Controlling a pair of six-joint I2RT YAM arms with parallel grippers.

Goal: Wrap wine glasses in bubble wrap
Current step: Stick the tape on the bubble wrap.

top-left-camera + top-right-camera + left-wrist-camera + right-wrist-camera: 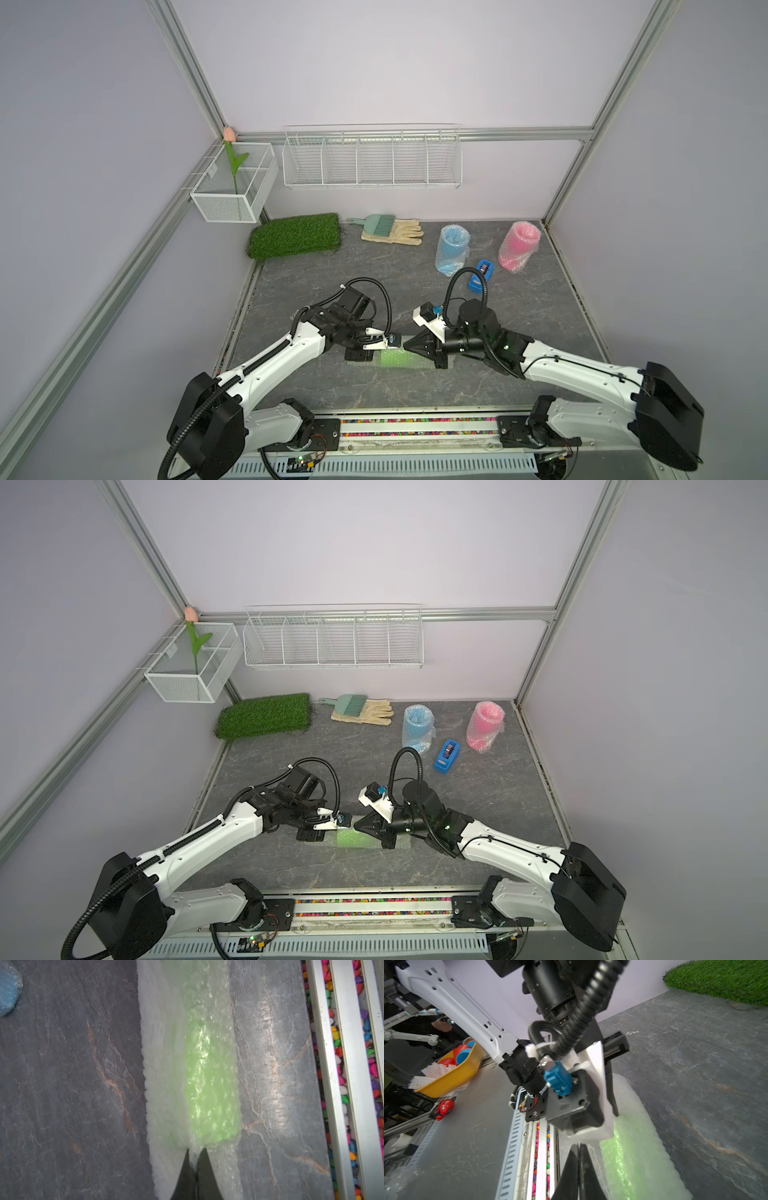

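Left claw (371,356): low at the near middle of the worktop (540,332). In the left wrist view its tips (195,1157) are pressed together on a pinch of bubble wrap (162,1084) just past the end of the green goblet (209,1088).

Green goblet: lies on its side near the two claws, rolled in the wrap. Only a green blur shows through.

Right claw (409,345): in the air above the middle of the roll, near the left claw, jaws together. No fold of wrap is caught between them.

Further right and back: blue goblet (452,249), tape dispenser (481,276), pink goblet (518,246). Both goblets stand upright, sleeved in wrap.

Handling, my judgement: the goblet is probably light, stiff, hollow plastic and not delicate. The wrap is soft, springy and slick, so it is likely to unroll if released. Best hold is the spare wrap beyond each end, or across the bowl where the roll is fattest.

Views: the left wrist view alone shows the pinch and a loose white flap along one side of the roll. The right wrist view shows its own shut tips (579,1147), with the left arm's wrist blocking the far end. Only the top views show the two sleeved goblets and the dispenser together.
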